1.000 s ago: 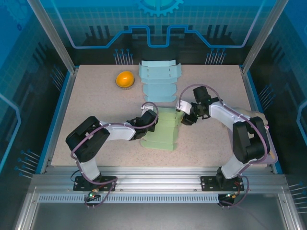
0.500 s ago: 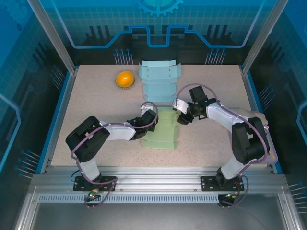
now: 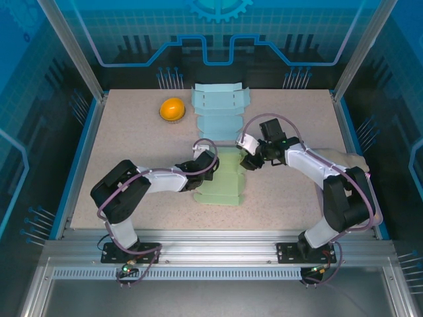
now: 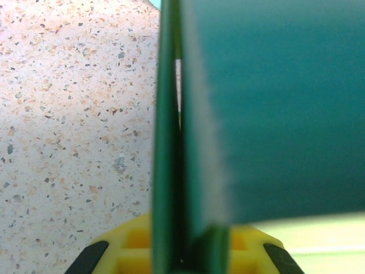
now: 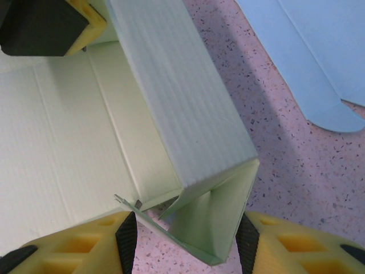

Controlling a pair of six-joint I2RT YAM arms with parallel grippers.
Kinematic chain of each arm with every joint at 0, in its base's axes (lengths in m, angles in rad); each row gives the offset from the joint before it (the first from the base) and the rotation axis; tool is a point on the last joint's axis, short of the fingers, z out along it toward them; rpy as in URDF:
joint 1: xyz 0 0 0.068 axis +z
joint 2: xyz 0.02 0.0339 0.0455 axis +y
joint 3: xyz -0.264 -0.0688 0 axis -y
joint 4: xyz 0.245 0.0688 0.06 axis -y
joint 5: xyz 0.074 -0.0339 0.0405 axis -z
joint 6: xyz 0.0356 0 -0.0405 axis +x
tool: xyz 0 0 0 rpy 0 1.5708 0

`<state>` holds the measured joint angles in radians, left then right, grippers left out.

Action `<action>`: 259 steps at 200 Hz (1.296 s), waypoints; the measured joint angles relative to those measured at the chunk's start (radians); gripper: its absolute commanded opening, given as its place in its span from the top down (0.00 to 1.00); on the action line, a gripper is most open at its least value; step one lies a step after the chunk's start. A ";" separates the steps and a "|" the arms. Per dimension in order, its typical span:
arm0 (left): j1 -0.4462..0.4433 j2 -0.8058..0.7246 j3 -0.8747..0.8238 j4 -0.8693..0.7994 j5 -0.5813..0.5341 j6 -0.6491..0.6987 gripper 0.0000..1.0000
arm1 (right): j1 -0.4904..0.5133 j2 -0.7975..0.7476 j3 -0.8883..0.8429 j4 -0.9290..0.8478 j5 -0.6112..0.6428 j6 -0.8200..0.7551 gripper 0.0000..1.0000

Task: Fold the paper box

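Note:
The pale green paper box [image 3: 223, 181] lies partly folded mid-table, one side wall raised. My left gripper [image 3: 203, 165] is shut on its left wall; in the left wrist view the green sheets [image 4: 171, 142] run edge-on down between the yellow fingers [image 4: 131, 245]. My right gripper [image 3: 248, 158] is at the box's far right corner. In the right wrist view its black pads [image 5: 126, 242] stand open on either side of the folded corner [image 5: 214, 217], where an end flap stands up against the raised wall [image 5: 182, 108]. The left gripper's finger [image 5: 40, 25] shows at that view's top left.
A flat light blue box blank [image 3: 220, 109] lies at the back of the table, close behind the green box, its edge also in the right wrist view [image 5: 319, 51]. An orange round object [image 3: 172, 109] sits at the back left. Speckled tabletop [image 3: 132, 139] lies open to the left.
My right gripper has moved left and slightly back onto the box's corner and narrowed a little around it. The left arm and its grip have stayed put.

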<state>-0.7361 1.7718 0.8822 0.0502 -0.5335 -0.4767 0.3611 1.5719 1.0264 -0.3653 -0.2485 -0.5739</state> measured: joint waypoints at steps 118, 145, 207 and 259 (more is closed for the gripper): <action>0.000 0.000 0.005 -0.015 0.000 -0.049 1.00 | 0.001 -0.029 -0.060 0.053 -0.095 0.270 0.51; 0.000 -0.024 -0.010 -0.009 0.023 -0.046 1.00 | 0.001 -0.050 -0.063 0.053 -0.140 0.312 0.49; 0.000 -0.171 -0.035 -0.016 0.015 0.012 1.00 | -0.025 -0.225 -0.072 -0.010 -0.156 0.287 0.43; 0.014 -0.253 -0.071 -0.032 -0.011 0.040 1.00 | -0.137 -0.396 -0.098 -0.044 -0.160 0.146 0.36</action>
<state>-0.7223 1.5185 0.8108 0.0181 -0.5449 -0.4366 0.2237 1.1763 0.9283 -0.4091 -0.4088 -0.4278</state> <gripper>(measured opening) 0.085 0.635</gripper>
